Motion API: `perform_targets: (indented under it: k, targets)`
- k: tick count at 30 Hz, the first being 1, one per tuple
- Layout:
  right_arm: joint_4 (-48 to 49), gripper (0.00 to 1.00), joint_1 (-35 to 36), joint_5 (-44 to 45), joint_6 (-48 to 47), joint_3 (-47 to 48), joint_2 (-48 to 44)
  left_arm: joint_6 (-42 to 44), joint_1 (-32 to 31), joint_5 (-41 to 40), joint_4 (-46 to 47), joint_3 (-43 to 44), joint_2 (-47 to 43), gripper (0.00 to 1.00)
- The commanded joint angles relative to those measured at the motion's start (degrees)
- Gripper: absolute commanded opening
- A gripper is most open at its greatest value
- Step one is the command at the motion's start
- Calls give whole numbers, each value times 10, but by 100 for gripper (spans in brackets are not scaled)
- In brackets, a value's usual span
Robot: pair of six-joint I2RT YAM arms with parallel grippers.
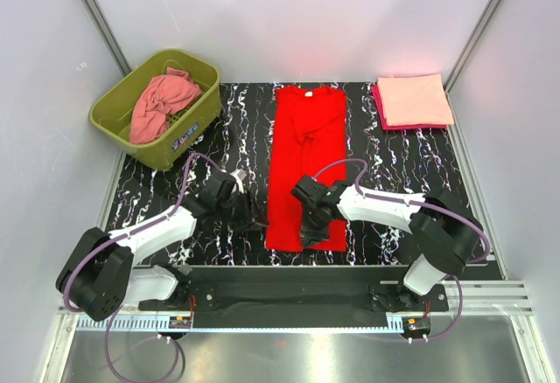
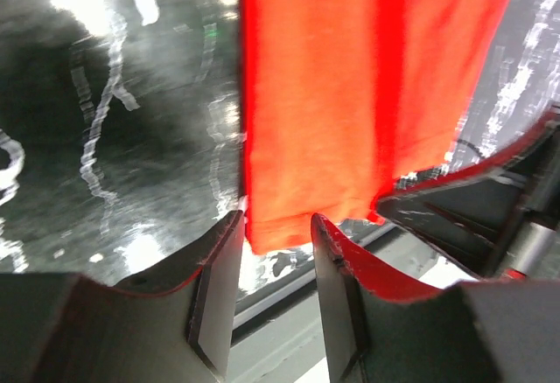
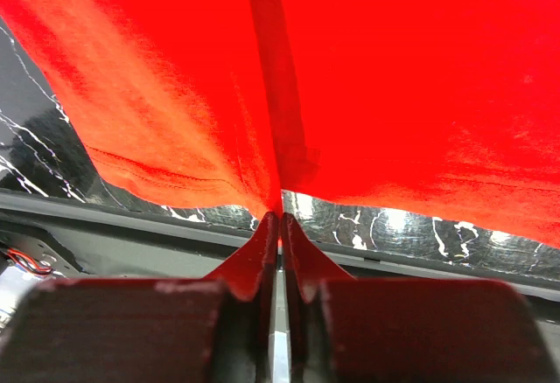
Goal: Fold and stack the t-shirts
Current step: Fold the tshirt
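Note:
A bright red t-shirt (image 1: 304,160) lies as a long narrow strip down the middle of the black marbled mat, collar at the far end. My right gripper (image 1: 308,231) is at its near hem, and the wrist view shows it (image 3: 280,215) shut on a pinch of that red hem (image 3: 262,192). My left gripper (image 1: 251,219) sits at the shirt's near left corner. Its jaws (image 2: 277,224) stand open, with the cloth's corner (image 2: 276,226) just at the fingertips, not pinched. A folded pale peach shirt (image 1: 414,99) lies on a magenta one (image 1: 378,103) at the back right.
An olive-green tub (image 1: 188,134) at the back left holds a crumpled salmon-pink shirt (image 1: 162,103). The mat's near edge and the grey base rail (image 1: 280,278) run just below both grippers. White walls close in the sides and back.

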Motion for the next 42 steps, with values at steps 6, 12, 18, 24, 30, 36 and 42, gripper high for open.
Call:
perform_targets:
  k: [6, 12, 18, 24, 30, 36, 42]
  targets:
    - [-40, 22, 7, 38, -6, 23, -20, -34, -14, 127, 190, -10, 38, 41]
    - [-86, 24, 7, 60, -7, 59, -46, -60, -19, 150, 249, -22, 85, 41]
    - [72, 1, 7, -58, -28, 14, -16, -39, -19, 97, 170, -16, 108, 39]
    - [130, 0, 7, -40, -20, -49, 12, -21, -19, 22, 89, -18, 102, 38]
    - [113, 0, 6, -13, -27, -59, -7, -38, -24, -7, 67, -17, 104, 36]
    - [84, 3, 7, -21, -41, -26, -57, -23, -26, 2, 21, 42, 50, 41]
    - [89, 2, 6, -22, -54, -29, -35, -80, -31, 99, 138, 9, 60, 41]
